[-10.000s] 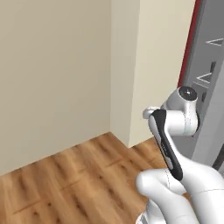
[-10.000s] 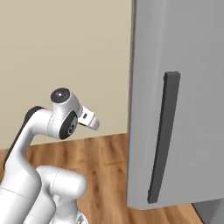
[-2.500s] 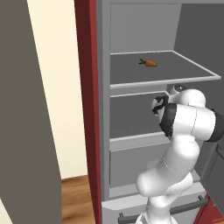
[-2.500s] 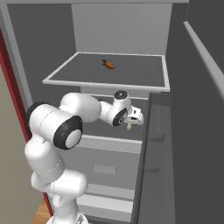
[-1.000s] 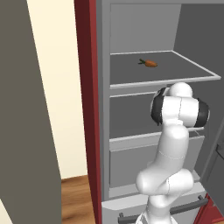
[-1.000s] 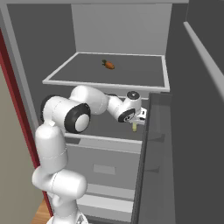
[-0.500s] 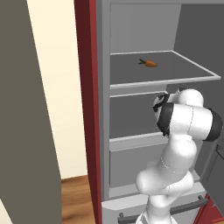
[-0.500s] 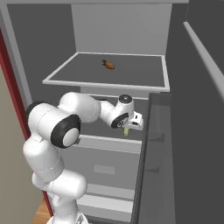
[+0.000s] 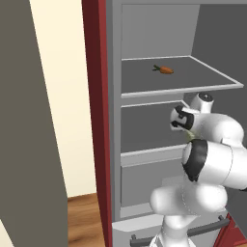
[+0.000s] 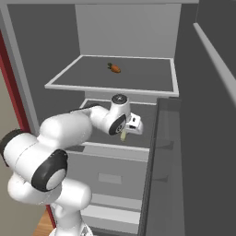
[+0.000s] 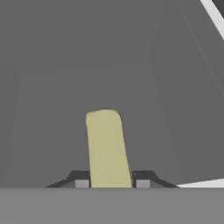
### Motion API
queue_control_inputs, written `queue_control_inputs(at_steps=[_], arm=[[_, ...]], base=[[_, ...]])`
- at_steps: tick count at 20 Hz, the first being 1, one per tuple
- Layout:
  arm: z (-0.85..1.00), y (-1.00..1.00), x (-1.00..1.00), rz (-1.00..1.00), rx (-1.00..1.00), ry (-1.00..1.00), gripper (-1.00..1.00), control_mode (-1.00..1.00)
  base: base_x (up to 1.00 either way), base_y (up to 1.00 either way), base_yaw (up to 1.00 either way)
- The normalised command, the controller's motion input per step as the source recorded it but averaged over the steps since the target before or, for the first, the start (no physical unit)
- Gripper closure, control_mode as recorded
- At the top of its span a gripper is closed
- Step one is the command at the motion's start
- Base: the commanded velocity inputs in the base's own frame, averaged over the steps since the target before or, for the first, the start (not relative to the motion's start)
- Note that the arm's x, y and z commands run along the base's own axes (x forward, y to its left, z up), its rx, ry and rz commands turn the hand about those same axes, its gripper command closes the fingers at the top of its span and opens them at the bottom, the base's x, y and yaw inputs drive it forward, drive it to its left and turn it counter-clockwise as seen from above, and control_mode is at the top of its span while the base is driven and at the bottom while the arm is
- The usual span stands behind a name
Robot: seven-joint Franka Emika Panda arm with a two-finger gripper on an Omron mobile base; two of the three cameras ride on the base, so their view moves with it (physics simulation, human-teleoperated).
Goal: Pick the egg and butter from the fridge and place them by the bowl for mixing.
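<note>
You see the butter, a pale yellow elongated stick with rounded corners, held lengthwise between the jaws and pointing away into the fridge. From the right base camera it hangs as a small yellowish piece above the fridge's middle shelf. The fridge stands open, grey inside, with pale-edged shelves.

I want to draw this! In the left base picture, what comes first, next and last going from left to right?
Dark red fridge edge → carrot on the fridge shelf → the robot's white arm.
</note>
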Motion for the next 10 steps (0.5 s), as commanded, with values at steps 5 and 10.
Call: queue_control_inputs(at_steps=[5, 10], arm=[[0.68, 0.16, -0.37, 0.01, 0.00, 0.00, 1.00, -1.00], [0.50, 0.15, -0.51, 0.01, 0.00, 0.00, 1.00, -1.00]], base=[[0.00, 0.00, 0.00], [0.00, 0.00, 0.00]])
